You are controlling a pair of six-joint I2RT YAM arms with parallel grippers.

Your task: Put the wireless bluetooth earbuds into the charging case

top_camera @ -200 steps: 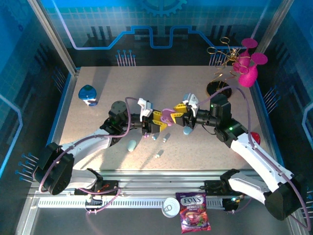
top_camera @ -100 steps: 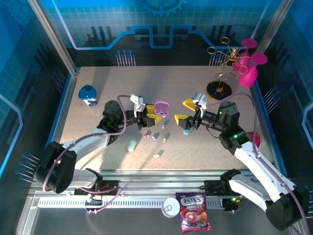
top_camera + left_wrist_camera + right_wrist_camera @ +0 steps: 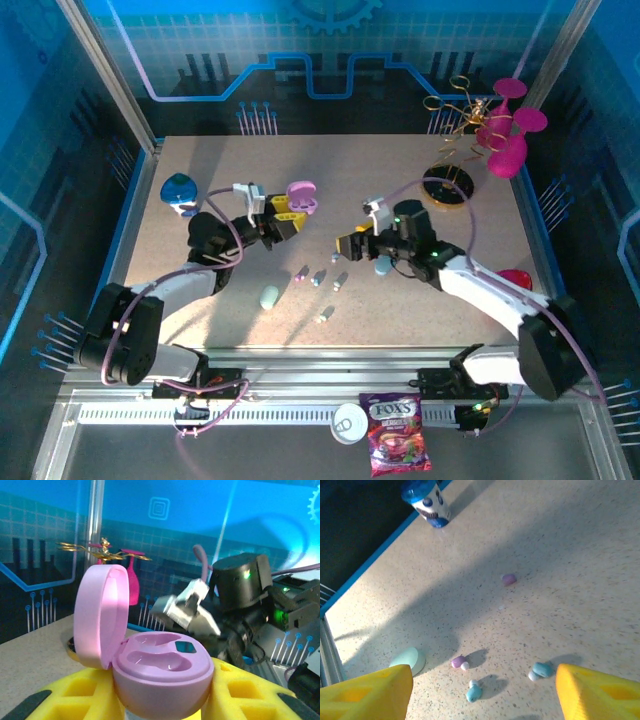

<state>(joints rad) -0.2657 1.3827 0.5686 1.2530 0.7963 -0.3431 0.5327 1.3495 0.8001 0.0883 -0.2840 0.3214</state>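
Lilac plastic is sitting pinched in the left claw (image 3: 156, 702), which is gripping the base of the charging case (image 3: 160, 665) between its closely drawn yellow fingers (image 3: 245, 695). It is holding the case up off the table (image 3: 400, 160) with the lid (image 3: 100, 615) hinged upright and both moulded sockets showing empty. The right claw (image 3: 485, 682) is hanging with its jaws spread wide and nothing between them, looking down over the earbuds (image 3: 458, 661). These are lying loose on the table in a small scatter between the two arms, with a teal earbud nearest, a purple and another teal earbud (image 3: 474, 692) close by, and a pinkish earbud (image 3: 508, 579) farther off. A closed teal case (image 3: 407, 659) and a blue case (image 3: 383, 265) are also lying near the scatter, apart from the open one. Judging from this, the case is already standing open and the step in hand is fetching the first earbud. None is seated yet, so the task is sitting near its start. The next move is probably calling for the right claw to be coming down on one earbud, perhaps the purple one to match the lilac case. It needs to be narrowing its jaws around that tiny stubby body without nudging the neighbours, then carrying it across and turning it to suit a socket while the left claw is holding the case level.
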